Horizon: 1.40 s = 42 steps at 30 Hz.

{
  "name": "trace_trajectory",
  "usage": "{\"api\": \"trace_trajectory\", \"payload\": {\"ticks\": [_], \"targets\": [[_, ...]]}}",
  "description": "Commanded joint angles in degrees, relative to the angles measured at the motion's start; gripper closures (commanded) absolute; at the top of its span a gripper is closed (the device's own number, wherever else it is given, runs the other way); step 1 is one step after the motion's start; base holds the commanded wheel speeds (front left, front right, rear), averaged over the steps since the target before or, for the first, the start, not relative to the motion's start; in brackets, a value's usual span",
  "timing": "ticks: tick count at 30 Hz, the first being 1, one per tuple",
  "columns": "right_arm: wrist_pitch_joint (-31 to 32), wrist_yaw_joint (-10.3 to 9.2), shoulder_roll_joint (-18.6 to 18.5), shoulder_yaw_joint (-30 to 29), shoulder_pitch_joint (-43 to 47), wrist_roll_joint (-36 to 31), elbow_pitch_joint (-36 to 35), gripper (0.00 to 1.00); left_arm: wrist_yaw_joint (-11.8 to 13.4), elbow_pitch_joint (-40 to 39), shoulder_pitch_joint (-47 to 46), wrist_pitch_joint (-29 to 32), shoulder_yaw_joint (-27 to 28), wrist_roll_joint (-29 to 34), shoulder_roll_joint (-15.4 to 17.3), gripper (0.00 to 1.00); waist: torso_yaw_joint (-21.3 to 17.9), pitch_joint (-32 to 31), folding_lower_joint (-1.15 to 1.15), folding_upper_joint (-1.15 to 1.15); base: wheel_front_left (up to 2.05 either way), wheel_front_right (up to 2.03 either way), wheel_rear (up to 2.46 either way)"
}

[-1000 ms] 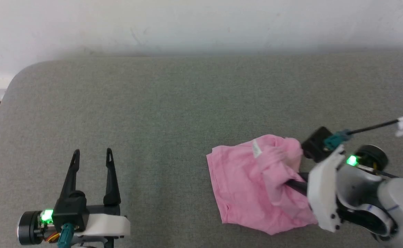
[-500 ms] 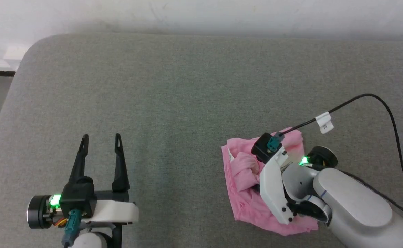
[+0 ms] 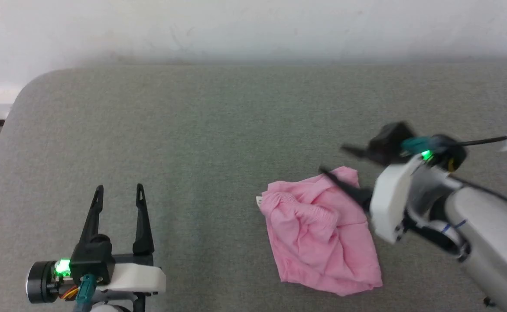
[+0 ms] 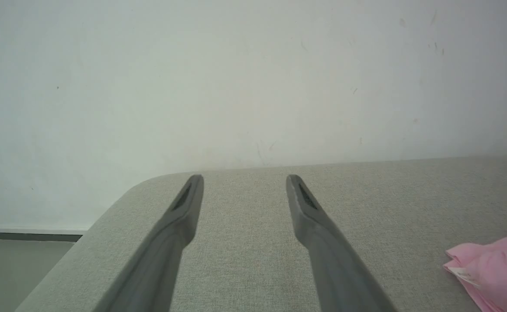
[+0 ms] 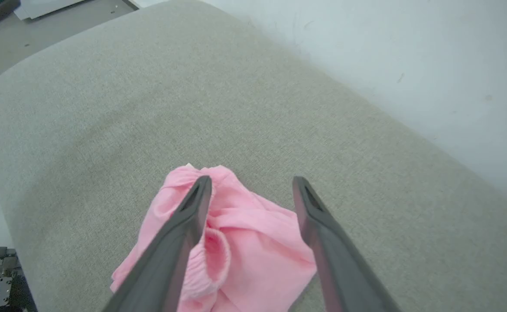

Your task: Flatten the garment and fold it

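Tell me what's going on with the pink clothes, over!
Left gripper open, idle. Right gripper open, over the clothes. Clothes crumpled, not folded, on grey cushion.

Right end effector (image 3: 333, 159) a blur in head view; garment (image 4: 496, 268) partly beyond left wrist view's edge.

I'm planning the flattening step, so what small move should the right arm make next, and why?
Probably lower the right gripper and pinch the bunched edge of the garment beneath it, then draw that edge outward. The garment lies crumpled in folds; the right gripper is open and empty over it, while the left gripper sits open, apart from it.
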Motion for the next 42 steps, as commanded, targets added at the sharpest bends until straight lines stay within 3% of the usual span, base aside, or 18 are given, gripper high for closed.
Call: {"api": "trace_trajectory", "payload": {"ticks": [1,6,13,21,27,31,35,39,42], "targets": [[-4.0,-0.11,-0.6,-3.4,1.0,-1.9,-1.2,0.00,0.2,-0.3,0.4,-0.3,0.2,0.5,0.2,0.00,-2.6,-2.0,0.00,0.00,0.00,0.00,0.00],[-17.0,-0.11,1.3,-15.4,5.3,-9.8,-0.9,0.00,0.0,-0.8,0.7,-0.3,0.2,0.4,0.2,0.00,-4.4,-2.6,0.00,0.00,0.00,0.00,0.00],[-32.2,-0.11,10.5,-33.0,14.8,-20.0,2.0,0.00,-0.5,-1.9,0.7,-0.3,0.9,-0.2,0.0,0.00,-5.0,-2.6,0.00,0.00,0.00,0.00,0.00],[-35.7,-0.11,21.7,-43.9,25.8,-23.7,-5.1,0.00,-1.3,-2.3,1.5,-0.3,1.9,-0.5,-0.4,0.00,-4.4,-2.4,0.00,0.00,0.00,0.00,0.00],[-35.7,-0.11,25.0,-46.8,30.9,-24.3,-10.4,0.00,-1.6,-2.5,1.9,-0.3,2.3,-0.3,-0.7,0.00,-3.5,-2.6,0.00,0.00,0.00,0.00,0.00],[-35.7,-0.11,23.7,-46.0,29.4,-24.2,-11.5,0.00,-1.7,-3.0,1.9,-0.3,2.6,-0.1,-0.8,0.00,-2.9,-2.5,0.00,0.00,0.00,0.00,0.00],[-32.7,-0.11,17.5,-40.9,24.1,-22.3,-5.7,0.00,-1.7,-3.2,2.1,-0.3,2.7,0.1,-1.0,0.00,-2.1,-2.7,0.00,0.00,0.00,0.00,0.00],[-14.4,-0.11,10.8,-32.5,17.8,-19.0,1.7,0.00,-1.6,-3.1,2.4,-0.3,2.1,0.2,-1.5,0.00,-0.8,-2.5,0.00,0.00,0.00,0.00,0.00],[-1.3,-0.11,7.2,-25.4,14.4,-12.2,3.7,0.00,-1.4,-3.2,2.5,-0.3,1.8,0.3,-1.8,0.00,0.2,-2.3,0.00,0.00,0.00,0.00,0.00]]}}
